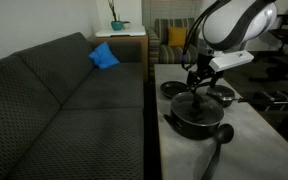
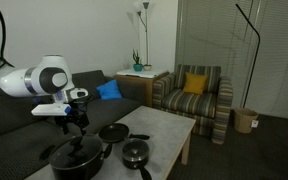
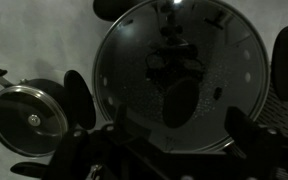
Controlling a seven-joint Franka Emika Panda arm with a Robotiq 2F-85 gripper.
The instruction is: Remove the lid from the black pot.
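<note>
The large black pot [image 1: 189, 126] stands on the pale table, also visible in the other exterior view [image 2: 80, 166]. The glass lid [image 1: 194, 106] lies on it, and it shows in an exterior view [image 2: 76, 151] too. In the wrist view the lid [image 3: 209, 50] fills most of the picture, with its dark knob [image 3: 181, 100] near the middle. My gripper [image 3: 182, 130] is open and hangs just above the lid, fingers either side of the knob and holding nothing. It shows in both exterior views [image 1: 197, 82] [image 2: 76, 122].
A small pan with its own glass lid [image 3: 29, 118] [image 2: 136, 152] and an open black long-handled pan [image 2: 114, 132] [image 1: 174, 88] stand close by on the table [image 1: 254, 140]. A dark sofa [image 1: 64, 100] runs beside the table. A striped armchair [image 2: 194, 95] stands beyond it.
</note>
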